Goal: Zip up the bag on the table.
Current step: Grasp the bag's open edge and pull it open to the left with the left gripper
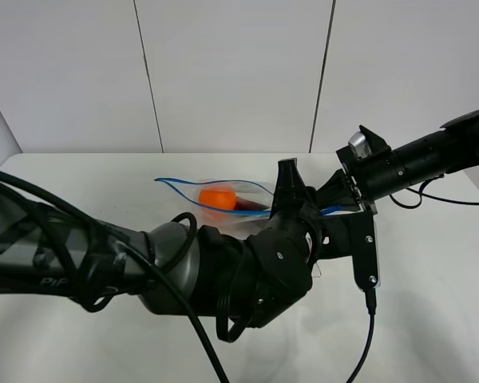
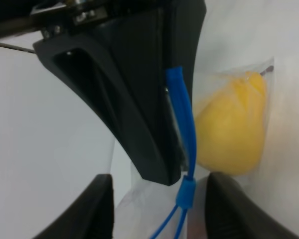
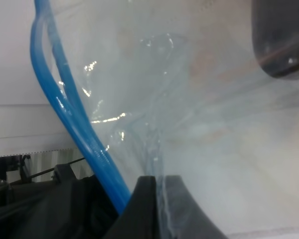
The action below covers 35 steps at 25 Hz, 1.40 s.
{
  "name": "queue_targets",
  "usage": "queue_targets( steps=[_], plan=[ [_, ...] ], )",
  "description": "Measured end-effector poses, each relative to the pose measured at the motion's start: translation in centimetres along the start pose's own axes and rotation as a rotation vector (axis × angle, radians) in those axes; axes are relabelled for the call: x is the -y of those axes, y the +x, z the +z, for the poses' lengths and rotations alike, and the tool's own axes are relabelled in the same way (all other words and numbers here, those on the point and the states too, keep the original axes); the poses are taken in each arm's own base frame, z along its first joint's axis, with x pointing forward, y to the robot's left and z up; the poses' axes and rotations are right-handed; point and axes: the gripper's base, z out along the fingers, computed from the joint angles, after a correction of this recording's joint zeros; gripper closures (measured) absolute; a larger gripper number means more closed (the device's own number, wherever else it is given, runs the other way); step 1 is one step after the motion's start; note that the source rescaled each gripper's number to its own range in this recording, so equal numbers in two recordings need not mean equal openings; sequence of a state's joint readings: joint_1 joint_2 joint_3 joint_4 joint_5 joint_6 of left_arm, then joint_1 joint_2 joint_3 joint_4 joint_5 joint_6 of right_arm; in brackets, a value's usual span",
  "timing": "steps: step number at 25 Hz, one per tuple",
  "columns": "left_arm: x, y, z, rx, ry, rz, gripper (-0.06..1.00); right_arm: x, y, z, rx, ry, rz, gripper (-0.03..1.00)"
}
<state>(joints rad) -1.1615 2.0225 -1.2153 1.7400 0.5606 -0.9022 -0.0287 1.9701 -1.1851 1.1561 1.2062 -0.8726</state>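
The clear bag (image 1: pixel 247 199) lies on the white table (image 1: pixel 431 311), with an orange fruit (image 1: pixel 218 197) and a dark purple one inside it. Its blue zipper strip (image 1: pixel 184 183) gapes open at the left end. My left gripper (image 1: pixel 290 195) reaches across to the bag's right end. In the left wrist view its fingers (image 2: pixel 97 209) stand apart on either side of the zipper strip (image 2: pixel 187 144), where the two blue lines join; a yellow fruit (image 2: pixel 234 129) shows behind. My right gripper (image 1: pixel 339 203) is shut on the bag's plastic (image 3: pixel 189 99) at the right end, next to the strip (image 3: pixel 74 124).
White wall panels stand behind the table. My left arm (image 1: pixel 104 263) and its cables cover much of the front of the table. A cable (image 1: pixel 367 335) hangs from the left wrist. A black finger (image 2: pixel 134 99) of the other gripper fills the left wrist view.
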Motion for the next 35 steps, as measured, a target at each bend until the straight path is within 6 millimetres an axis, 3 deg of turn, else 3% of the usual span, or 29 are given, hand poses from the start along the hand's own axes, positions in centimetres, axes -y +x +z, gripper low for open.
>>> queue_targets(
  steps=[5, 19, 35],
  plan=[
    [0.10, -0.08, 0.00, 0.008, 0.011, 0.000, 0.66, 0.00, 0.00, 0.00, 0.000, 0.000, 0.000, 0.97],
    [0.24, -0.20, -0.01, 0.022, 0.027, 0.000, 0.72, 0.00, 0.00, 0.00, 0.000, 0.000, 0.000, 0.97],
    [0.33, -0.25, -0.01, 0.028, 0.036, 0.016, 0.94, -0.02, -0.03, 0.00, 0.003, -0.002, 0.001, 0.97]
  ],
)
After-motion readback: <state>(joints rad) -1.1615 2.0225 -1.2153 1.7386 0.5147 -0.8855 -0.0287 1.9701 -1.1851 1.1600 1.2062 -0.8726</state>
